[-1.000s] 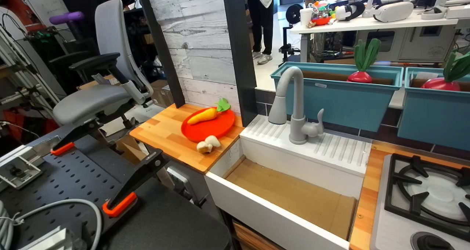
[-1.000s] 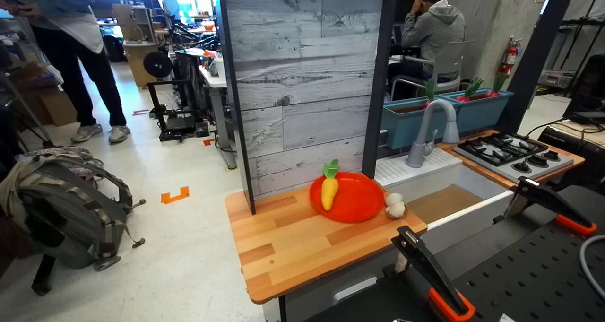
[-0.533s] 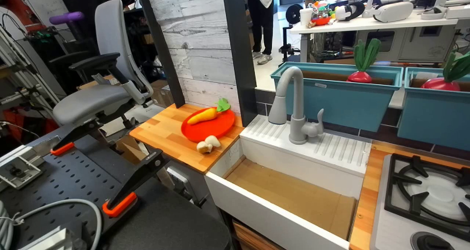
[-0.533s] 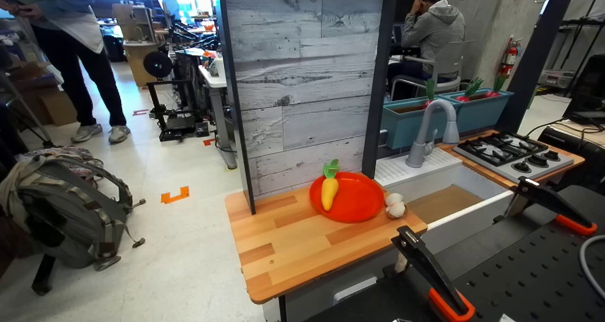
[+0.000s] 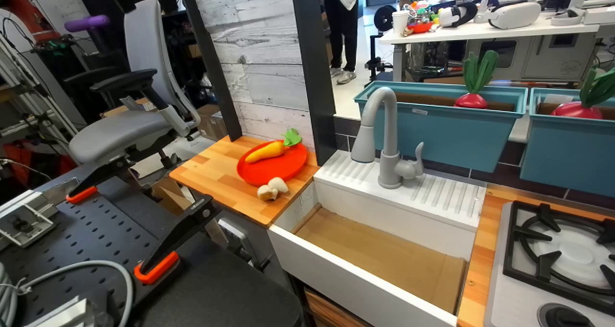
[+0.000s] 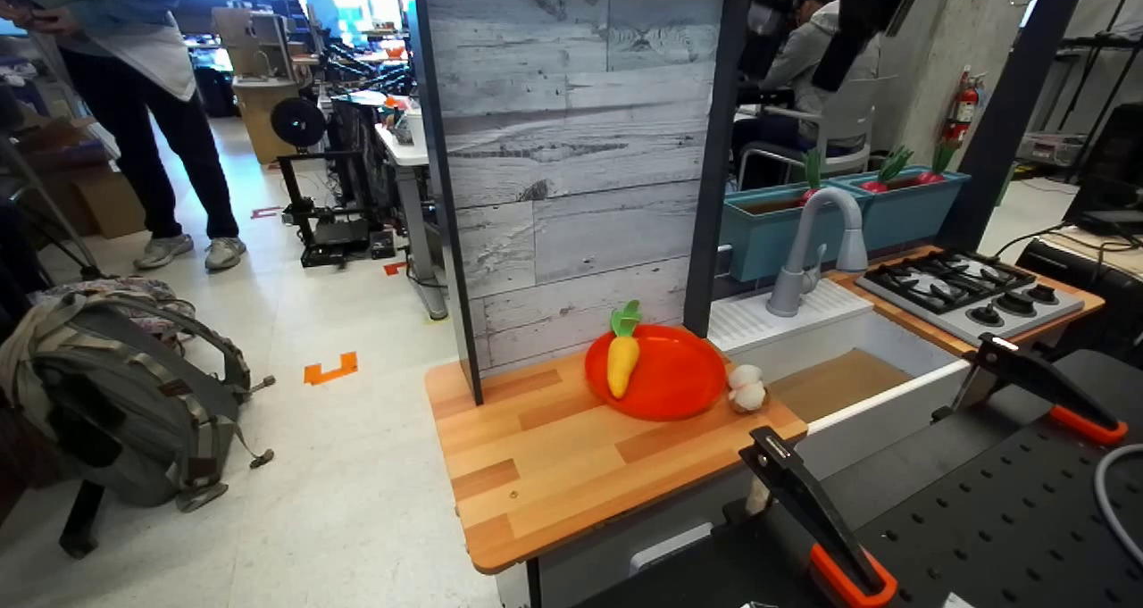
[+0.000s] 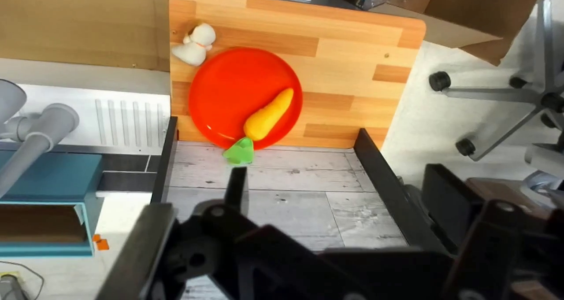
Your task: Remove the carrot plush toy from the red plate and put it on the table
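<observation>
The carrot plush toy, yellow-orange with a green tuft, lies on the red plate in both exterior views (image 5: pixel 266 151) (image 6: pixel 623 367) and in the wrist view (image 7: pixel 269 115). Its tuft reaches over the rim at the panel side. The red plate (image 5: pixel 274 172) (image 6: pixel 674 376) (image 7: pixel 233 84) rests on the light wooden table (image 5: pixel 206 171) (image 6: pixel 554 456) (image 7: pixel 343 53). My gripper (image 7: pixel 339 181) is open and empty, its fingers wide apart, high above and away from the plate. It shows partly at the top right of an exterior view (image 6: pixel 797 59).
A whitish lump (image 5: pixel 273 188) (image 6: pixel 746 388) (image 7: pixel 194 44) sits beside the plate at the sink side. A grey wood-pattern panel (image 5: pixel 269 72) (image 6: pixel 580 162) stands behind the plate. A white sink (image 5: pixel 365 279) with a grey faucet (image 5: pixel 389 139) adjoins the table. Black clamps (image 6: pixel 813 510) stand near its front.
The dark gripper has come into view at the top right of an exterior view, where it was absent before. The carrot, plate and whitish lump have not moved.
</observation>
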Controlling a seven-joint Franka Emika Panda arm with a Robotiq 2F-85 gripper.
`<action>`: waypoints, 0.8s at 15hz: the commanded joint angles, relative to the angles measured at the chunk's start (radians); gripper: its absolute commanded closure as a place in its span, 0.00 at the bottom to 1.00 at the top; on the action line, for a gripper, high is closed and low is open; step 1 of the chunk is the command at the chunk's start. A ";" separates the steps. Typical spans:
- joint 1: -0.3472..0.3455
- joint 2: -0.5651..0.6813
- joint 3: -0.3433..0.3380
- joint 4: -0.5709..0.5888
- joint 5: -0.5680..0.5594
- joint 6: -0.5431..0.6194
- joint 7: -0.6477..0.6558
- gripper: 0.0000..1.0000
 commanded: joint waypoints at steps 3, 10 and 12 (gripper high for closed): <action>-0.024 0.337 0.055 0.148 0.120 0.135 -0.013 0.00; -0.168 0.690 0.190 0.413 0.136 0.165 0.057 0.00; -0.186 0.779 0.200 0.487 0.105 0.160 0.102 0.00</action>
